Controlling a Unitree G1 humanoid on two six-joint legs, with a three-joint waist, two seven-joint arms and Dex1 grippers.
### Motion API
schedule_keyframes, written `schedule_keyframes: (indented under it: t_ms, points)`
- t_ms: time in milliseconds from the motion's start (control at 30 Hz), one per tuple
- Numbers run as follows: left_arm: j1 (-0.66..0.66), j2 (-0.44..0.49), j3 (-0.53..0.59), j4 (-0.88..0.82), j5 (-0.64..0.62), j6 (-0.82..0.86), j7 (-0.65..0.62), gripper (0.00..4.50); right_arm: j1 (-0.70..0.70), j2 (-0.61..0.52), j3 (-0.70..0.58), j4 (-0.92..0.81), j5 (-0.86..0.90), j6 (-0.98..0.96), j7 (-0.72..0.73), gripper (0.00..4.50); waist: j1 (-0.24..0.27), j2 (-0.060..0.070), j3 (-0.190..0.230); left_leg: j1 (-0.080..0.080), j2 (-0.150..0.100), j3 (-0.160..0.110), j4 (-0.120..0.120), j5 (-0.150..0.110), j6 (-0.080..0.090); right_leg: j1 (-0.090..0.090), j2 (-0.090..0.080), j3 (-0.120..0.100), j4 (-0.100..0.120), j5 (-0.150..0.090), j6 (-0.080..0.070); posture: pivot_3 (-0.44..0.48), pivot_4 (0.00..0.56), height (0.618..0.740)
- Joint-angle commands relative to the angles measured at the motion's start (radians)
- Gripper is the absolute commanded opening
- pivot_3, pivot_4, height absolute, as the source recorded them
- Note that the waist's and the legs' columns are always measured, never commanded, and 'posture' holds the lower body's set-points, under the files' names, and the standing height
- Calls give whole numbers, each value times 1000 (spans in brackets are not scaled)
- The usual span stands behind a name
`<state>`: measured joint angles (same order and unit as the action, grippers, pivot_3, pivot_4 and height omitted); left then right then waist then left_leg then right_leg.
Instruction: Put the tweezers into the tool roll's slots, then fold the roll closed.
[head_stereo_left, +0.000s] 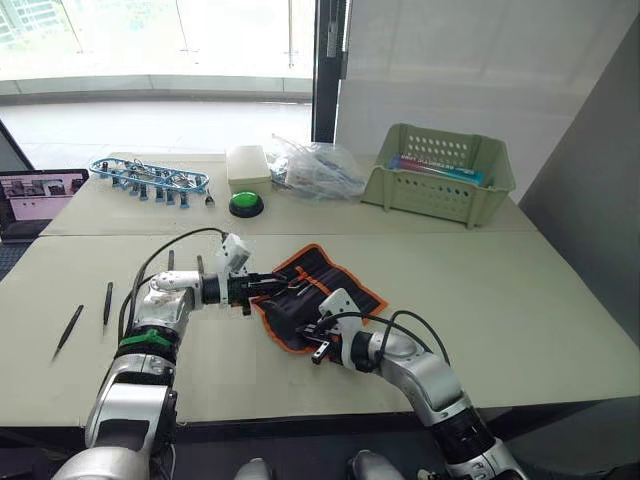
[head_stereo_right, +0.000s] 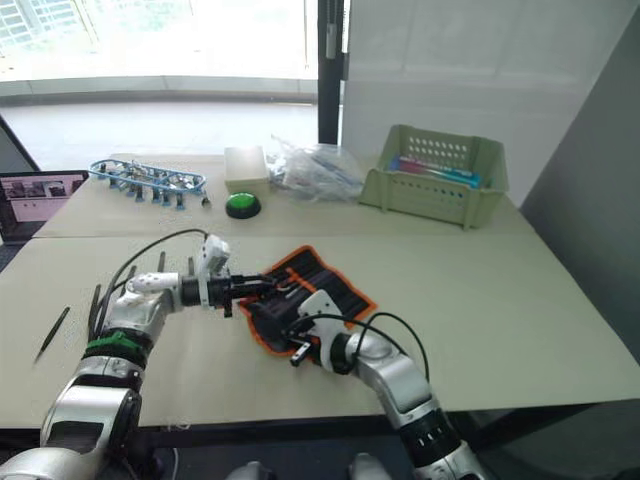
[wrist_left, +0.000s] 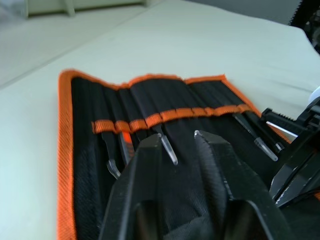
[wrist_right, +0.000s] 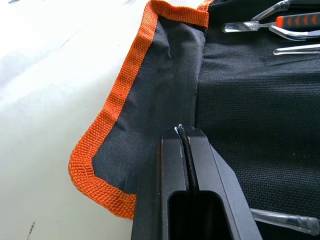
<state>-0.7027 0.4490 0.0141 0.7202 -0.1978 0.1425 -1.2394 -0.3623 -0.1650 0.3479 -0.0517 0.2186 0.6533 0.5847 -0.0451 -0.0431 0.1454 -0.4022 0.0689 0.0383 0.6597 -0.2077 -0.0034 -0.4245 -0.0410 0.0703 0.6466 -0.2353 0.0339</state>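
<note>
1. Several loose tweezers (head_stereo_left: 68, 331) lie on the desk (head_stereo_left: 520, 300) at the left, well apart from the roll; slim, stiff and slick, they look best pinched mid-shaft.
2. Left pincer (head_stereo_left: 266, 286) hovers over the tool roll (head_stereo_left: 318, 292), fingers spread with nothing between them, above tweezer tips poking from the slots.
3. Spread flat at the desk's centre, the roll is soft fabric, likely to bunch; take it by the orange edging.
4. Right pincer (wrist_right: 184, 131) is pressed together on the roll's near black fabric, just inside the orange hem.
5. Far right, a green basket (head_stereo_left: 440, 172) sits well apart.
</note>
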Motion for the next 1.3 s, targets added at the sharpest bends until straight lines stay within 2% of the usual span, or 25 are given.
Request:
schedule_keyframes:
  t_ms: [33,233,433,667,1000,1133,1300]
  points:
    - [47,-2,-14,-108,13,16,69,47,22,-29,11,18,-14,67,-3,0,1,0,0,0,0,0,0,0,0,0,0,0,0,0,0,0,150,740]
    - [155,22,-103,-31,158,-140,188,47,11,-38,1,-50,8,100,12,0,5,1,-1,2,0,0,-1,0,0,2,-1,0,-2,0,0,0,150,740]
    - [177,22,-144,23,187,-245,206,47,-69,26,-66,-81,63,72,8,0,3,5,-4,3,0,1,-1,0,0,2,-1,0,-2,-3,-6,0,150,740]
    - [166,19,-140,47,174,-269,220,47,-184,99,-44,149,-1,-33,-20,0,2,7,-5,6,0,0,-2,0,0,3,-1,0,-2,-2,-7,0,150,740]
    - [195,39,-139,26,177,-295,221,47,-226,165,8,410,-96,-157,-32,0,-3,8,-7,8,-1,0,-4,0,0,3,-1,0,-1,-2,-7,0,150,740]
    - [195,53,-139,33,187,-322,239,47,-173,140,22,371,-89,-117,17,0,-5,10,-10,14,-2,1,-12,0,0,5,-1,2,-3,-2,-8,0,150,740]
    - [190,66,-146,49,187,-344,243,47,-83,83,25,230,-64,-7,53,0,-2,14,-15,15,-2,0,-17,0,0,4,0,1,-3,-2,-8,0,150,740]
